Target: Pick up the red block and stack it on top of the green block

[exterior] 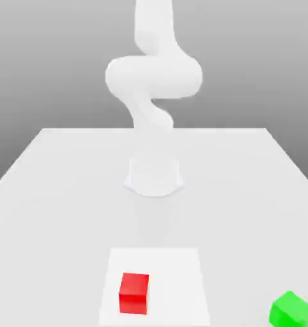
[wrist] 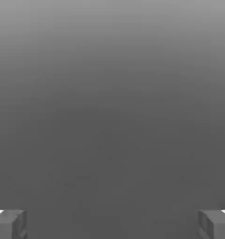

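Nearest, on the white counter (exterior: pixel 54 191): red block (exterior: pixel 134 293) on a paler square patch (exterior: pixel 176 274), green block (exterior: pixel 291 310) well apart toward the exterior view's right, turned cornerwise. Farther back, white arm (exterior: pixel 153 76) rising from its base. Tool (wrist: pixel 112 224) spread wide, holding nothing.

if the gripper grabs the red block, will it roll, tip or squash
The red block looks like a plain cube lying flat on the table, so it probably won't roll or tip. Its crisp edges suggest it is stiff rather than squashy. Its matte faces likely give the open gripper fair purchase.
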You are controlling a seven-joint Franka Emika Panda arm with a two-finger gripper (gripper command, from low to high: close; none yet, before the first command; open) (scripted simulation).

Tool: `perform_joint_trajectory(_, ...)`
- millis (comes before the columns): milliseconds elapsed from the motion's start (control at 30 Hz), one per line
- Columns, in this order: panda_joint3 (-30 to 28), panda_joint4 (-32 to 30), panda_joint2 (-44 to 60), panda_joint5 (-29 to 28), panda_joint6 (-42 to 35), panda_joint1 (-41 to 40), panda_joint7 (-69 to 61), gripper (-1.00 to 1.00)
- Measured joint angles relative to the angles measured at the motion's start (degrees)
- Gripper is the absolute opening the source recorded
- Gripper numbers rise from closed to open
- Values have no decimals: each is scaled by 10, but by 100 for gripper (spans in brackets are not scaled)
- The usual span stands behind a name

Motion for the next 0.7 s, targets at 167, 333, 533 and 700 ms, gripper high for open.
perform_joint_trajectory(167, -6, -29, 107, 1, 46, -2, -1, 0)
perform_joint_trajectory(333, -12, -57, 211, 3, 91, -5, -3, 0)
perform_joint_trajectory(533, -17, -90, 336, 6, 145, -9, -5, 0)
perform_joint_trajectory(700, -20, -118, 440, 8, 190, -16, -7, 0)
